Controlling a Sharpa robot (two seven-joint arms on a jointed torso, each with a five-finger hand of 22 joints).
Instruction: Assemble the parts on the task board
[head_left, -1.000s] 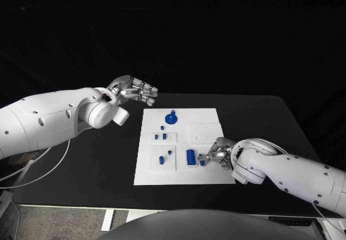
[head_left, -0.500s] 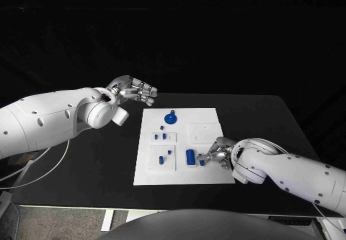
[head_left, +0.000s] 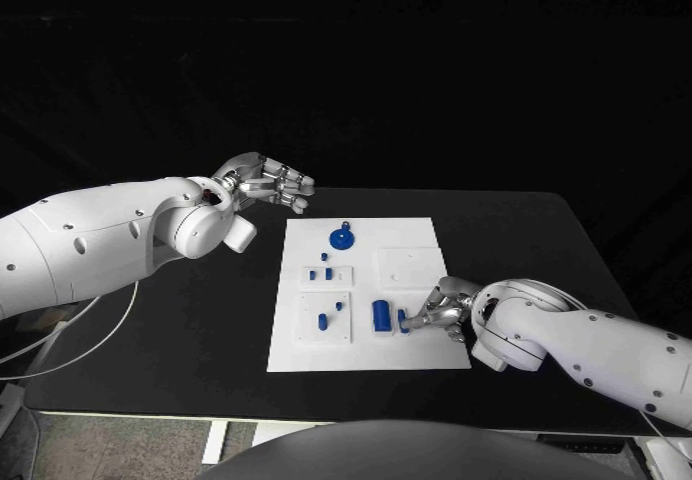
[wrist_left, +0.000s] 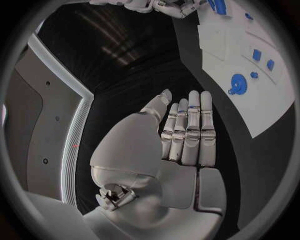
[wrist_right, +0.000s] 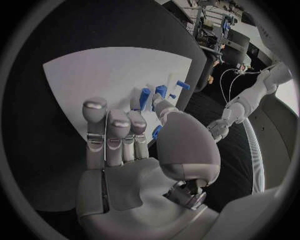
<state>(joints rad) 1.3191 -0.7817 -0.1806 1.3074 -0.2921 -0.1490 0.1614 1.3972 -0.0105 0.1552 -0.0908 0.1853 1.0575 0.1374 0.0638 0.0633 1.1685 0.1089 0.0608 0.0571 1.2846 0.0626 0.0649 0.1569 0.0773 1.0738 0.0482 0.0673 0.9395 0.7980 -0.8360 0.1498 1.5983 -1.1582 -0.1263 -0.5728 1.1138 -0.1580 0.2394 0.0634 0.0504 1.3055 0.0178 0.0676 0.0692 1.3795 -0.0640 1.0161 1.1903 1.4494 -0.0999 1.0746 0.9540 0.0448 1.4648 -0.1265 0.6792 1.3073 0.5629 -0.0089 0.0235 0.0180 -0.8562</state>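
Right hand low on task board, thumb tip against small blue part beside upright blue part | step: placing it | next: precise seating | left hand spread, empty, off-board above counter

backdrop: pretty much pitch black behind the table, looks like dark cloth, no walls or windows to make out
table: black matte top, far edge straight against the dark
floor: grey strip below the table's near edge, with a pale bar there
cable: thin white one looping off the table's near left corner
clutter: some metal rack stuff off at the side
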